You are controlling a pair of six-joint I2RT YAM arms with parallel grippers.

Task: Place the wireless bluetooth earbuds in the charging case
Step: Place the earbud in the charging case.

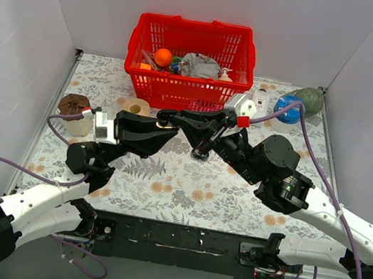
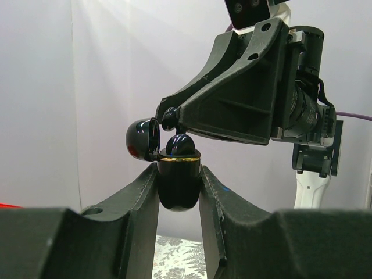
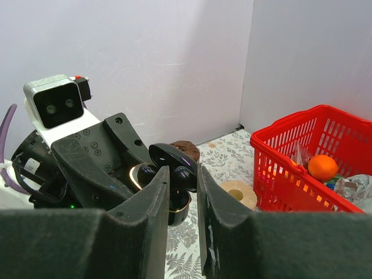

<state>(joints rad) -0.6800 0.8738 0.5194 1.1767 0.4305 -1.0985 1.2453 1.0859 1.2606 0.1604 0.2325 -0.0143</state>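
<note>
My left gripper (image 2: pixel 179 174) is shut on the glossy black charging case (image 2: pixel 179 185) and holds it upright above the table, with the lid (image 2: pixel 142 139) hinged open to the left. One black earbud (image 2: pixel 180 144) sits in the case's gold-rimmed mouth. My right gripper (image 3: pixel 183 174) reaches in from the right, shut on that earbud (image 3: pixel 185 177) right over the case (image 3: pixel 180 210). A second glossy bud (image 3: pixel 145 172) shows in the case beside it. In the top view the two grippers, left (image 1: pixel 166 130) and right (image 1: pixel 164 115), meet near the table's middle.
A red basket (image 1: pixel 189 60) with an orange and other items stands at the back. A tan tape roll (image 1: pixel 136 107) lies just behind the grippers. A brown-topped cup (image 1: pixel 74 107) stands at the left, and a blue ball (image 1: pixel 289 108) and a green object (image 1: pixel 310 100) at the back right.
</note>
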